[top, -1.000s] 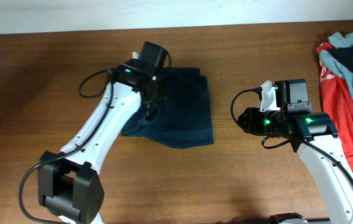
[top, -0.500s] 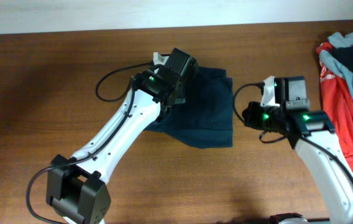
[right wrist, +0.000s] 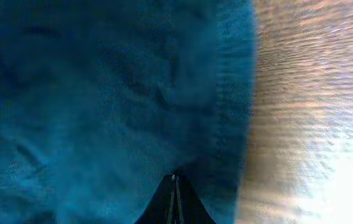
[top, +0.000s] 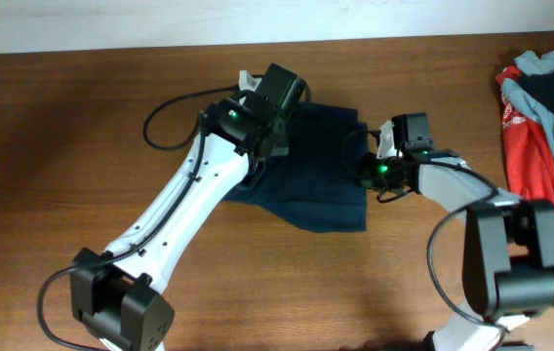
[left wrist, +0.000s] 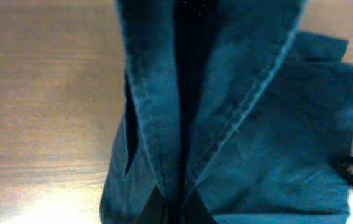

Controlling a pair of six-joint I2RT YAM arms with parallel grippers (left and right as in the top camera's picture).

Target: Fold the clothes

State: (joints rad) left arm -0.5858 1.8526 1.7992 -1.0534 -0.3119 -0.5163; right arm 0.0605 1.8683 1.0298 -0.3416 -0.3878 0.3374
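The wooden table (top: 53,146) carries the navy shorts (top: 321,190), the right part lying roughly flat and the left part held up off the table by the left gripper. All positions below are given relative to the shorts. The left arm (top: 189,200) reaches in from the lower left, and its wrist is over the upper left corner. The right arm (top: 448,183) comes in from the right, ending at the right edge. A heap of other clothes (top: 535,146), red and grey-blue, lies well off to the right and touches nothing. The left gripper (left wrist: 175,210) has its jaws closed narrowly on a raised ridge of the navy cloth, which stands up between the tips and runs away from them. The right gripper (right wrist: 174,194) has its jaws pressed together with only a hairline gap, the tips against the cloth just inside the right hem. It cannot be told whether any fabric is caught between them. Compared with half a second ago, the shorts and left arm sit as they did. The right wrist has swung in from just beside the right edge to meet it. A second ago the shorts lay further left.
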